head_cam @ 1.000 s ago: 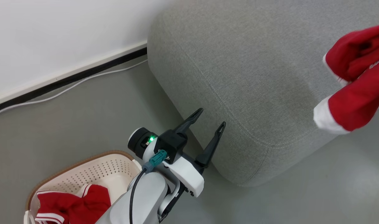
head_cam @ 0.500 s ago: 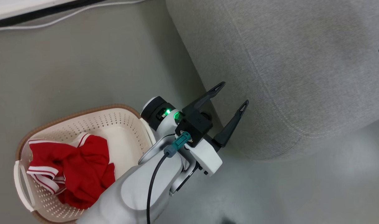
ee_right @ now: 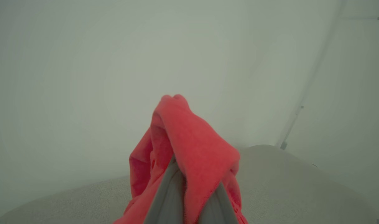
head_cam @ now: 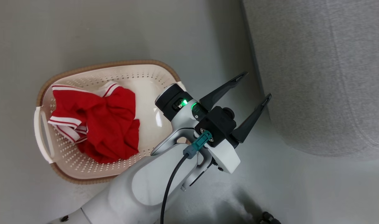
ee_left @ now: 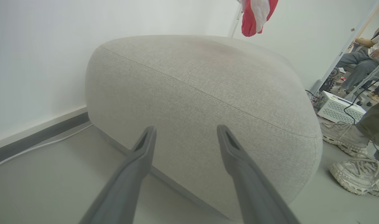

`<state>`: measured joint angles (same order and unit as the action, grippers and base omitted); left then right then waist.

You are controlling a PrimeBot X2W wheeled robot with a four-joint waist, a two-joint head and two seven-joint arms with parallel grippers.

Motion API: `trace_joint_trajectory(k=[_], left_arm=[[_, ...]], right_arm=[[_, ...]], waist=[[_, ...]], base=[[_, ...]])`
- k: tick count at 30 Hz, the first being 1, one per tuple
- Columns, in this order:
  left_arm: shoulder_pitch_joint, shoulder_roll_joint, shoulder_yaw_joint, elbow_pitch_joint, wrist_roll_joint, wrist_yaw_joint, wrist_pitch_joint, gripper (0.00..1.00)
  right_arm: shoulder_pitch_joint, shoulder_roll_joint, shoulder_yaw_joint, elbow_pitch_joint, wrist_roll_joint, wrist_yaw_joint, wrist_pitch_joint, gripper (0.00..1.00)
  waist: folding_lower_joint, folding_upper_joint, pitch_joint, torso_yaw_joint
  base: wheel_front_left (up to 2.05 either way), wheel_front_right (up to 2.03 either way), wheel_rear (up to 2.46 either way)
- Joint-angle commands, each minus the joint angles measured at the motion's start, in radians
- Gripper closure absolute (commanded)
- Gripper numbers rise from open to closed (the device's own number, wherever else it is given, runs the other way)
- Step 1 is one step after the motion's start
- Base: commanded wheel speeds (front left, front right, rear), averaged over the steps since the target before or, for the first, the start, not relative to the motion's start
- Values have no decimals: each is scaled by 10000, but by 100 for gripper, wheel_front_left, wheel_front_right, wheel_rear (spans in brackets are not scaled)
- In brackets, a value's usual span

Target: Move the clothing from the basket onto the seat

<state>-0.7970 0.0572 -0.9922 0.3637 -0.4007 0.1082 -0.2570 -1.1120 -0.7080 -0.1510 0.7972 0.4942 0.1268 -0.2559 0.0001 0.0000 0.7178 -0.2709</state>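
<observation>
The cream basket (head_cam: 105,64) stands on the floor at the left of the head view, with crumpled red clothing (head_cam: 105,124) with white stripes inside it. My left gripper (head_cam: 257,85) hangs open and empty between the basket and the grey seat (head_cam: 316,77), fingers pointing at the seat's side. The left wrist view has the same open gripper (ee_left: 186,128) facing the seat (ee_left: 208,77), with a red and white garment (ee_left: 254,15) dangling above its far end. My right gripper (ee_right: 189,186) is shut on that red garment (ee_right: 189,133), above the seat (ee_right: 285,174).
A white cable (ee_left: 37,146) runs along the dark baseboard left of the seat. Beyond the seat's right end are a person's white sneakers (ee_left: 357,172), a white vented box (ee_left: 341,107) with cords, and a seated person (ee_left: 360,65).
The head camera has swung down and left, so the whole basket is now in its picture and the held garment has slid out of it. The left gripper stays open.
</observation>
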Motion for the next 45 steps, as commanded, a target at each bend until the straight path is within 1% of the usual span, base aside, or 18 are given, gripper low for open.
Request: trace_joint_trajectory(k=[1, 3, 5, 9, 15, 16, 17, 18, 19, 26, 30, 37, 45], left_arm=[[-265, -70, 42, -352, -84, 136, -47, 0], [-260, -70, -131, -439, -156, 195, -47, 0], [-233, -70, -259, -517, -229, 251, -47, 0], [-147, -70, -327, -557, -346, 377, -47, 0], [0, -70, -322, -506, -526, 366, -47, 0], [27, -70, -303, -504, -543, 364, -47, 0], [27, -70, -303, -504, -543, 364, -47, 0], [61, -70, -283, -496, -558, 357, -47, 0], [100, -70, -258, -484, -574, 348, -47, 0], [485, -70, 163, -498, -574, 336, -47, 0], [877, -70, 533, -513, -549, 313, -47, 0], [1854, -70, 1583, -636, -412, 371, -47, 0], [3187, -70, 3255, -818, 82, 533, -47, 0]], right_arm=[[-101, -615, -296, 69, 104, 39, -59, 100], [-345, -729, -566, 466, 121, 39, -59, 100], [-434, -743, -582, 811, 108, 39, -59, 100], [-225, -363, -32, 1414, 317, 39, -59, 100], [837, 128, 862, 1869, 1104, 39, -59, 100], [1051, 191, 975, 1903, 1283, 39, -59, 80], [1051, 191, 975, 1903, 1283, 39, -59, 80], [1269, 238, 1124, 1914, 1421, 39, -59, 14], [1466, 275, 1225, 1877, 1577, 39, -59, 0], [2882, 538, 1905, 1111, 2438, 39, -59, 0], [3624, 560, 2271, 573, 2562, 39, -59, 0], [4564, 830, 2621, -687, 2334, 39, -59, 0], [5335, 1475, 2851, -2201, 1815, 39, -59, 0]], waist=[[-1, 0, 521, 620], [-1, 0, 594, 846], [-1, 0, 624, 1000], [-1, 0, 591, 1083], [-1, 0, 209, 1123], [-1, 0, 130, 1118], [-1, 0, 130, 1118], [-1, 0, 43, 1111], [-1, 0, -45, 1106], [-1, 0, -756, 1127], [-1, 0, -1292, 1233], [-1, 0, -2358, 1545], [-1, 0, -3684, 2171]], base=[[0, 0, 0], [0, 0, 0], [0, 0, 0], [0, 0, 0], [0, 0, 0], [0, 0, 0], [0, 0, 0], [0, 0, 0], [0, 0, 0], [0, 0, 0], [0, 0, 0], [0, 0, 0], [0, 0, 0]])
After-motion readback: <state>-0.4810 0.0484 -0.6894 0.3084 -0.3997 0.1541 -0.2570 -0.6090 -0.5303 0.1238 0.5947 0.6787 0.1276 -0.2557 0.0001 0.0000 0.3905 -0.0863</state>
